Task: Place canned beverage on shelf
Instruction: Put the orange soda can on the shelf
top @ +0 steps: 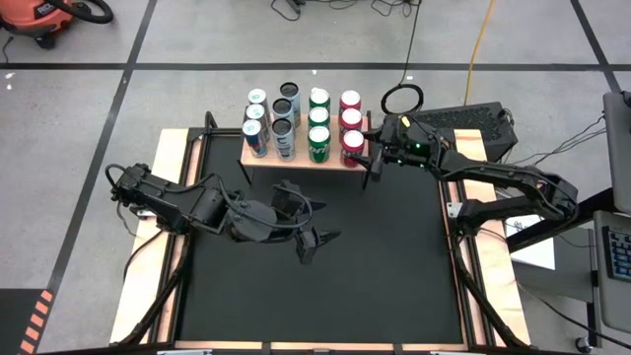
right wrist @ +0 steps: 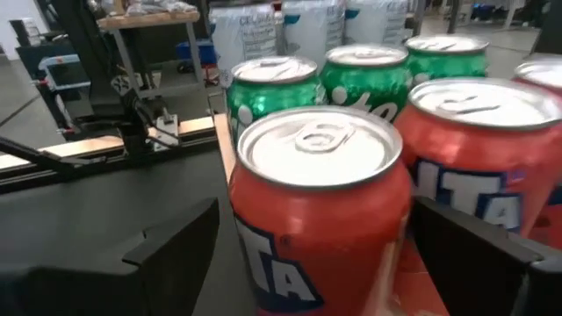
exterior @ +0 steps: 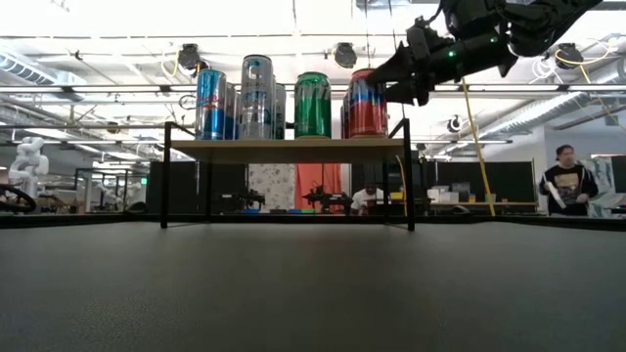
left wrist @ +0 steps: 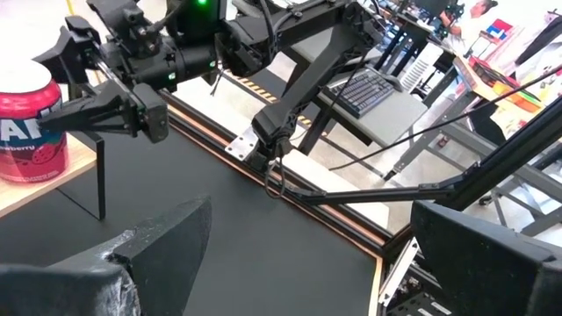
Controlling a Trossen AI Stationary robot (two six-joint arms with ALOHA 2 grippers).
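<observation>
The light-wood shelf (top: 296, 162) on black legs stands at the table's far edge and carries several cans in four rows: blue and silver, dark, green, red. The nearest red can (top: 352, 146) stands upright on the shelf's near right corner; it also shows in the low view (exterior: 366, 103) and the right wrist view (right wrist: 320, 202). My right gripper (top: 368, 163) is open just right of this can, its fingers (right wrist: 180, 250) on either side of it, and I see no touch. My left gripper (top: 317, 242) is open and empty over the middle of the table.
The other red cans (top: 350, 108) and the green cans (top: 318, 133) stand close behind and beside the nearest red can. The black tabletop (top: 394, 266) lies in front of the shelf. A person (exterior: 564, 186) stands in the room behind.
</observation>
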